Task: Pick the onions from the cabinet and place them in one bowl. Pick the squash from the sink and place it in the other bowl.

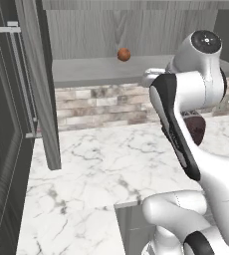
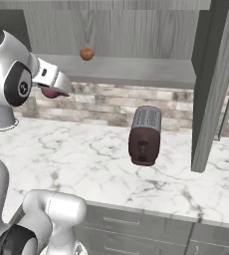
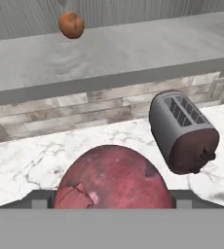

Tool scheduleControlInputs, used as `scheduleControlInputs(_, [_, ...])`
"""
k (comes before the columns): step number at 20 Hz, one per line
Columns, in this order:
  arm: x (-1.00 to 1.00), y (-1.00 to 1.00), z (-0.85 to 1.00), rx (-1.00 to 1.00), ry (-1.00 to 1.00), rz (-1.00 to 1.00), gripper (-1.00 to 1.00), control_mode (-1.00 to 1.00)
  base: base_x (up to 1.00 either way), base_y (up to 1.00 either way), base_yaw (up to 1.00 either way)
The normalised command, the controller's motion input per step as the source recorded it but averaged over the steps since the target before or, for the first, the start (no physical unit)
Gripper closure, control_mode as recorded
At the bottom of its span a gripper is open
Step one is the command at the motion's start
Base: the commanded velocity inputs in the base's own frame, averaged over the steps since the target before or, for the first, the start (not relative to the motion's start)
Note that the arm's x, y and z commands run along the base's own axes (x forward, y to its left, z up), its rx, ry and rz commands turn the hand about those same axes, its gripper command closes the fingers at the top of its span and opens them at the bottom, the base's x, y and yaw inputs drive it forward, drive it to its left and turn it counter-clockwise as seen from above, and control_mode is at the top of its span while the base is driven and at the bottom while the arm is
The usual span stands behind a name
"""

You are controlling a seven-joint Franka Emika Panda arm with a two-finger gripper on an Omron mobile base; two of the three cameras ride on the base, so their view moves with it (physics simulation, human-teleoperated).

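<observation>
Claw (image 3: 113, 206) holds the reddish-purple onion (image 3: 113, 180) clear of the cabinet (image 1: 86, 30), above the marble bench (image 1: 101, 169) near a toaster (image 2: 145, 134); orange-brown onion (image 1: 124, 54) sits on the cabinet shelf (image 1: 91, 69); no onion bowled yet, squash step untouched, judging so.

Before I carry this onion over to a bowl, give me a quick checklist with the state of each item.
1. Red onion between the fingers: ok, it sits right at the hand.
2. Grip firm: cannot tell, the contact is hidden.
3. Hand clear of the cabinet shelf: ok.
4. Toaster near the path: not ok, it stands close on the counter.
5. Orange onion waiting on the shelf: ok.
6. Bowl location: cannot tell.
</observation>
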Motion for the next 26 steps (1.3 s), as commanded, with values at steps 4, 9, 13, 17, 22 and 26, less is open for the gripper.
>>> scheduleControlInputs(4, [-0.71, -0.22, -0.26, 0.0, 0.07, 0.04, 1.0, -1.0, 0.0, 0.0, 0.0])
scheduleControlInputs(9, [-0.26, -0.11, -0.17, 0.0, 0.13, 0.0, 1.0, -1.0, 0.0, 0.0, 0.0])
scheduleControlInputs(13, [0.0, 0.0, 0.0, 0.0, 0.0, 0.0, 1.0, -1.0, 0.0, 0.0, 0.0])
scheduleControlInputs(17, [-0.02, 0.0, 0.0, 0.0, 0.0, 0.0, 1.0, 1.0, -0.06, -0.01, 0.0])
scheduleControlInputs(22, [0.0, 0.0, 0.0, 0.0, 0.0, 0.0, 1.0, 1.0, -0.62, -0.24, -0.06])
scheduleControlInputs(26, [0.0, 0.0, 0.0, 0.0, 0.0, 0.0, 1.0, 1.0, -0.77, -0.25, -0.08])
